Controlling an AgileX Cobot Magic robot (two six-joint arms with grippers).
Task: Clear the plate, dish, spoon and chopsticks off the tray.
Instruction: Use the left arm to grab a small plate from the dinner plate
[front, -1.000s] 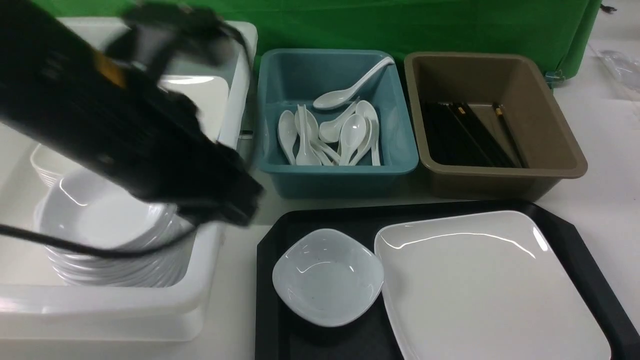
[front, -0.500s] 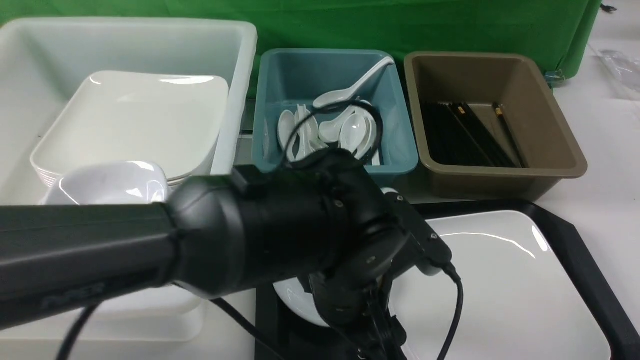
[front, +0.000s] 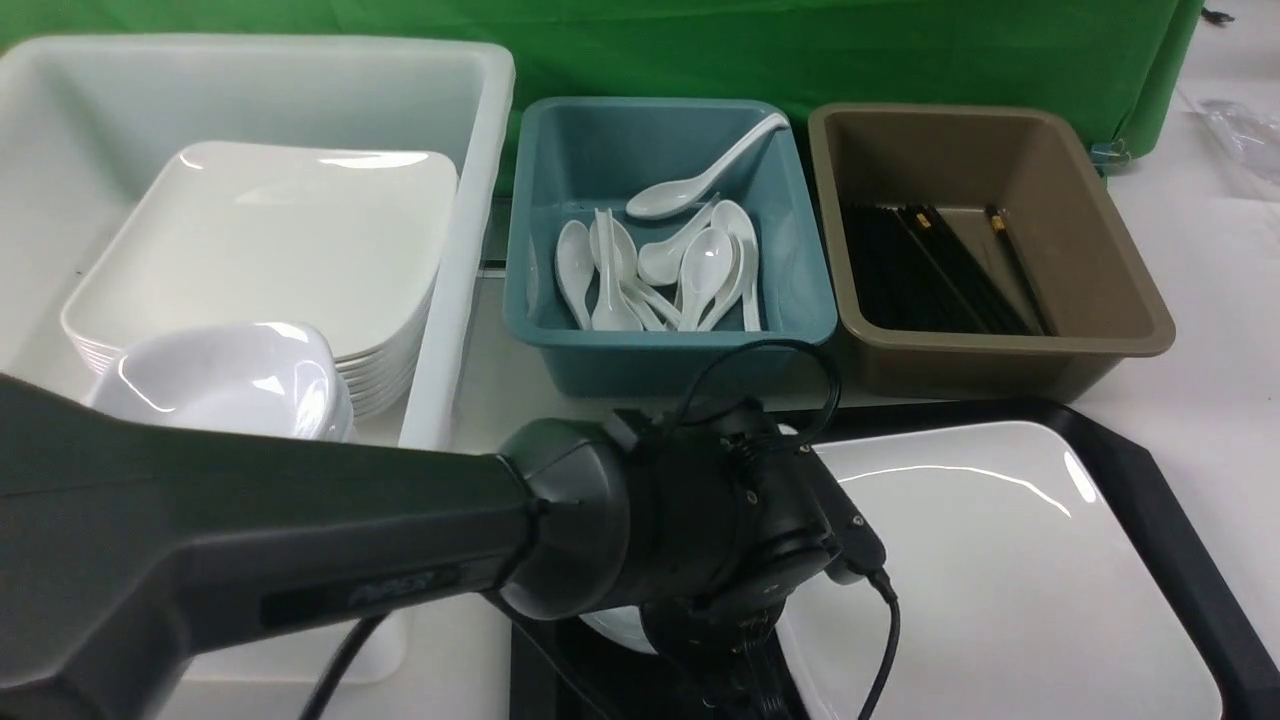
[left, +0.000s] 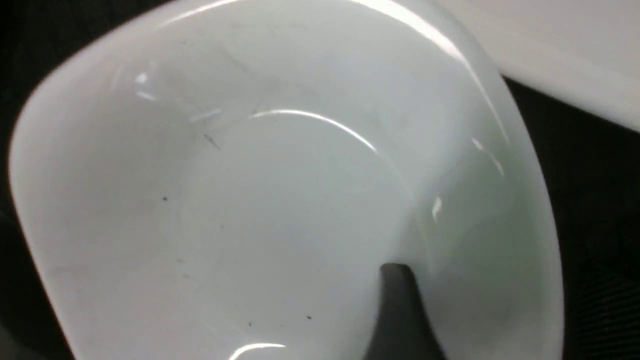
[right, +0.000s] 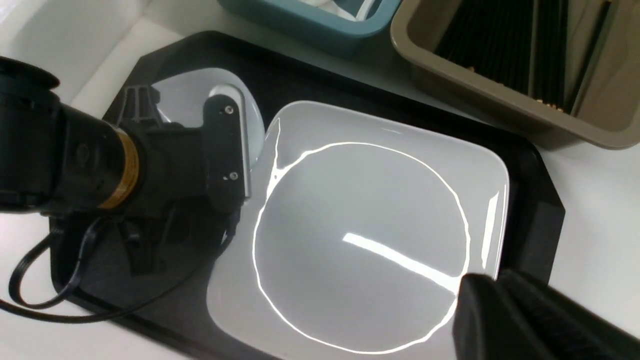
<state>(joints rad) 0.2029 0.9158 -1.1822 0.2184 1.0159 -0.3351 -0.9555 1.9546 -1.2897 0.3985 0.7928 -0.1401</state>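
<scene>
A small greyish-white dish (left: 250, 200) sits on the left part of the black tray (front: 1150, 470). The left gripper (front: 745, 680) is down on it. One dark finger (left: 397, 300) stands inside the dish near its rim; the other finger is hidden, so its grip is unclear. The large white plate (front: 1000, 570) fills the tray's right part. My right gripper (right: 480, 300) hangs shut and empty above the plate's corner. Several white spoons (front: 660, 260) lie in a teal bin, and black chopsticks (front: 940, 270) in the brown tub. Neither shows on the tray.
A big white tub (front: 470, 200) at the left holds a stack of large plates (front: 260, 240) and a stack of small dishes (front: 220, 380). The teal bin (front: 680, 360) and brown tub (front: 1000, 360) stand just behind the tray. Green cloth hangs at the back.
The left arm swung from above the white tub across to the tray and came down over the small dish, hiding it in the front view. Plate and bins have not moved.
</scene>
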